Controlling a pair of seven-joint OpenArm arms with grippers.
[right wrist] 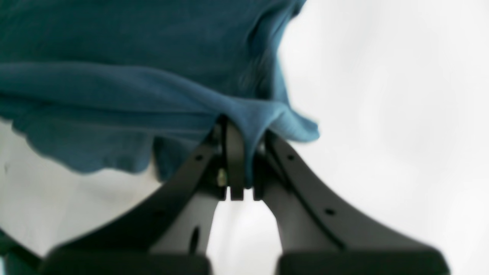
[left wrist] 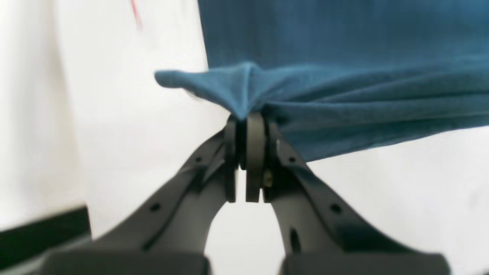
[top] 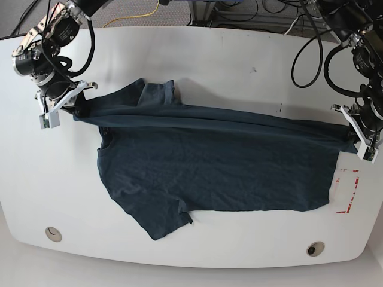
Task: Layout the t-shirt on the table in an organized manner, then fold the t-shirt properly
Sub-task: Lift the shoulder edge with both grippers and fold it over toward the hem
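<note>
At the far edge in the base view I see 1 yellow cable point(top: 134, 17), curving, and some black cables point(top: 239, 20) well to its right in that view. I also make out 1 short white cable point(top: 292, 25) near the black ones. Pale grey floor point(top: 191, 277) shows along the bottom.

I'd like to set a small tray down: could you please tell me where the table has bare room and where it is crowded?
Bare: the table's near strip, between the t-shirt and the edge with the grommets, and the far middle, between shirt and cables. Crowded: both far corners, under the arms.
</note>
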